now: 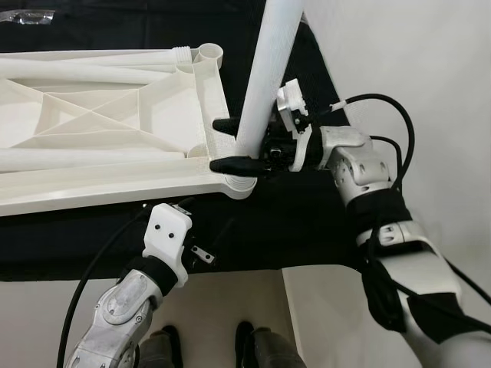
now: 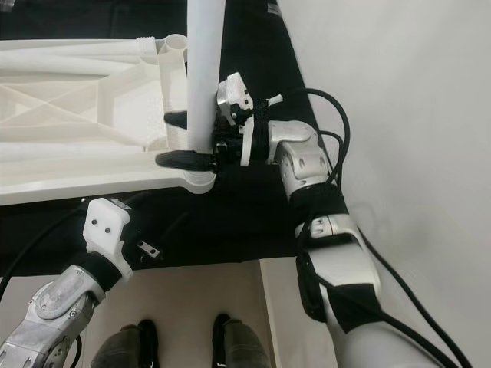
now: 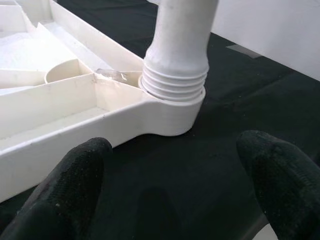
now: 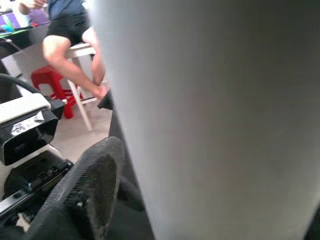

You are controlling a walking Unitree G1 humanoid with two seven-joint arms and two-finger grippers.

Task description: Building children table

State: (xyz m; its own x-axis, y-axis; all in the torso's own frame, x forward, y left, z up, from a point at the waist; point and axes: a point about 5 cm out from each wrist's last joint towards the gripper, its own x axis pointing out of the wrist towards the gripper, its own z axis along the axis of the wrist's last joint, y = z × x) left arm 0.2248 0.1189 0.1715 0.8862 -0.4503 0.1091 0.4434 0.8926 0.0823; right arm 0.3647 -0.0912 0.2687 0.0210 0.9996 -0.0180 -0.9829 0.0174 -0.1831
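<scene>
Your right gripper (image 1: 230, 144) clasps the tall white plastic table leg (image 1: 265, 77) low on its shaft, one black finger on the far side and one on the near side, pinching it so the leg stays upright over its socket. The leg's ribbed threaded foot (image 3: 172, 85) sits in the round corner socket (image 3: 172, 115) of the white ribbed plastic tabletop (image 1: 100, 123), which lies underside-up on the black cloth (image 1: 307, 222), at its near right corner. Several thread rings show above the socket rim, so the leg is probably not screwed fully home; the depth inside is hidden. Your left gripper (image 3: 175, 185) hangs near the tabletop's near edge, fingers (image 3: 75, 175) spread wide and holding nothing, well placed to steady the slab. A second socket (image 1: 209, 54) at the far right corner stands unfilled. A person sits in the background of the right wrist view.
</scene>
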